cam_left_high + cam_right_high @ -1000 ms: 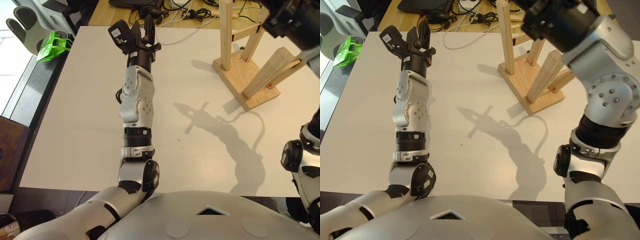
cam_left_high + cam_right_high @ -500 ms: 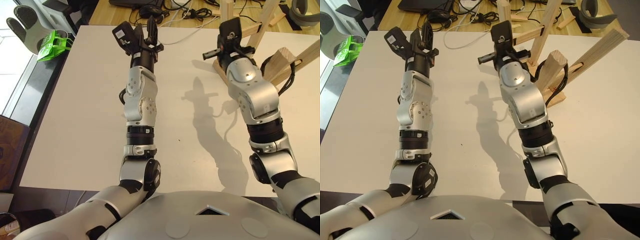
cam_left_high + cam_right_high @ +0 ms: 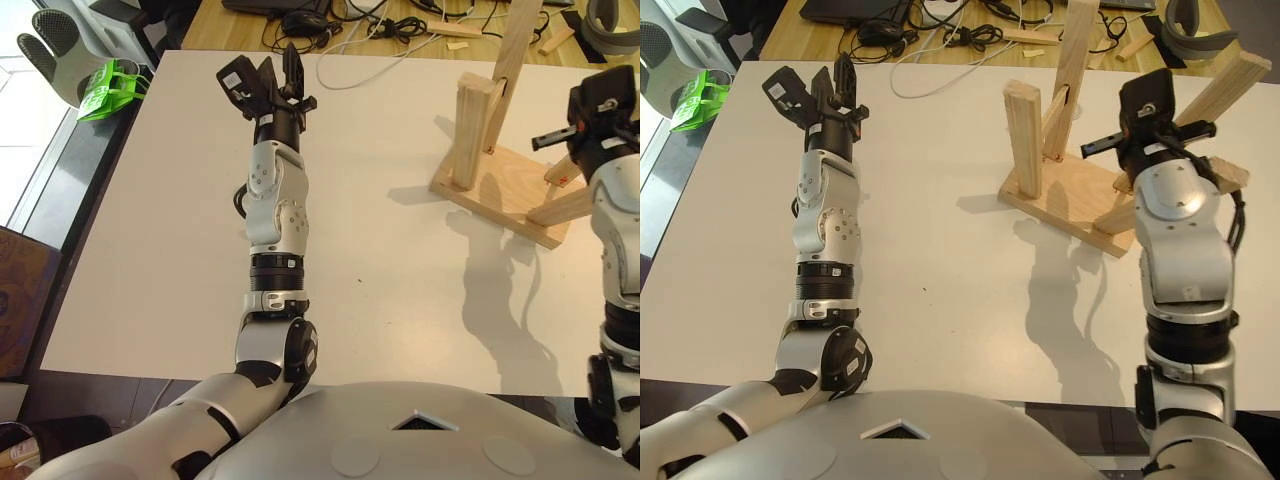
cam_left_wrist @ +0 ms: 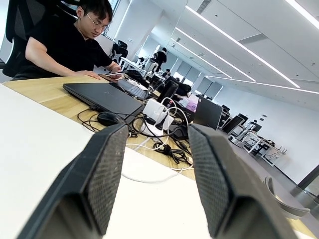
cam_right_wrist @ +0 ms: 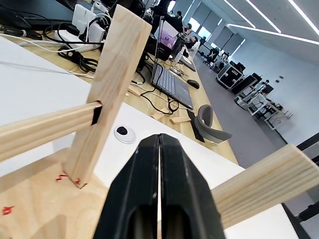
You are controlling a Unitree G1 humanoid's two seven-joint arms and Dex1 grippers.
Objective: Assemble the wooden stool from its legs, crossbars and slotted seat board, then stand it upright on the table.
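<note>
My right hand (image 5: 159,144), pressed together on nothing, sits just beside the stool (image 3: 1085,190) resting seat board (image 3: 500,195) down on the surface's (image 3: 940,250) right side, my left hand (image 3: 279,60) spread, well apart; stiff, light, smooth wood, I judge, best pinched across a square leg (image 3: 1024,140)

the stool's tallest leg (image 3: 1077,50) ran off the top edge, its upper end unseen. the right arm (image 3: 1180,240) covered the far end of the seat board (image 3: 1055,205) and the foot of the slanting leg (image 3: 1232,82), so that joint could not be told. the fingers (image 4: 102,184) of the left gripper (image 4: 157,144) were cut off at their roots in the wrist view.
</note>
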